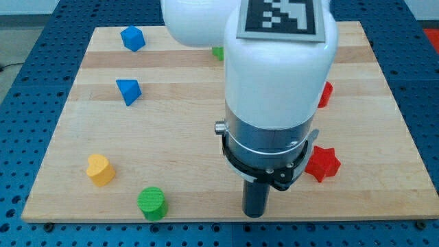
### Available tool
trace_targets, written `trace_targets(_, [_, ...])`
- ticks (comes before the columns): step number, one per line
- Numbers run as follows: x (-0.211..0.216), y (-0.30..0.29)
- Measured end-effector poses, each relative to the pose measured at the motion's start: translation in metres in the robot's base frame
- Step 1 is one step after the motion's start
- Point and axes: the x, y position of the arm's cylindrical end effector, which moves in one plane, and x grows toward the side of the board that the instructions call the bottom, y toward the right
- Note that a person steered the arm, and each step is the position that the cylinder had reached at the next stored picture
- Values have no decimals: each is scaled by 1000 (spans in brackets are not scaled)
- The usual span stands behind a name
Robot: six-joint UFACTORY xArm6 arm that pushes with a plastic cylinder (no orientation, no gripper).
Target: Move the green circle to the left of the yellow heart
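The green circle [151,203] lies near the board's bottom edge, left of centre. The yellow heart [100,169] sits up and to the left of it, close by. My tip [255,214] rests on the board near the bottom edge, well to the right of the green circle and touching no block. The arm's white body hides much of the board's centre and top.
A red star [323,164] lies right of the rod. Another red block [325,94] peeks out at the arm's right. Two blue blocks [132,38] [128,90] sit at upper left. A green block [217,51] is mostly hidden behind the arm.
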Motion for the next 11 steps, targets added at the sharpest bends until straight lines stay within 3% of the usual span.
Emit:
trace_targets(5, [2,-51])
trace_targets(7, [2,-111])
trace_targets(9, [2,-233])
trace_targets(11, [0,-256])
